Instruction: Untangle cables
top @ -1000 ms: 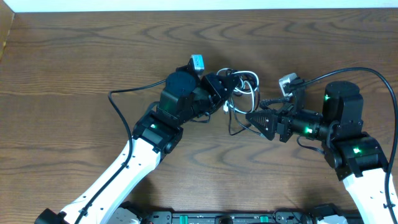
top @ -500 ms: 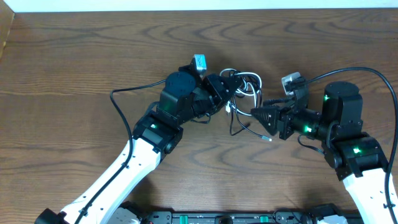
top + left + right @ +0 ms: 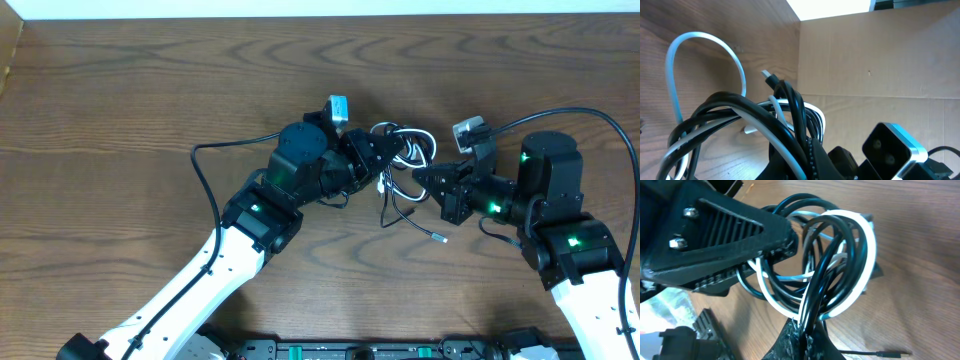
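No text, label, brand, number or sign can be read anywhere.

The work surface is a table (image 3: 120, 90) of dark brown wood with a pronounced grain running lengthwise. Its top has a slight sheen under even, diffuse light, with no hard shadows. Along the far edge of the table runs a narrow pale strip (image 3: 300, 8). Tan board panels (image 3: 880, 55) stand beyond the table, with one horizontal seam lower down. Above the panels, a bright white opening (image 3: 835, 7) is overexposed. A tan board edge (image 3: 10, 55) borders the table's far left corner.
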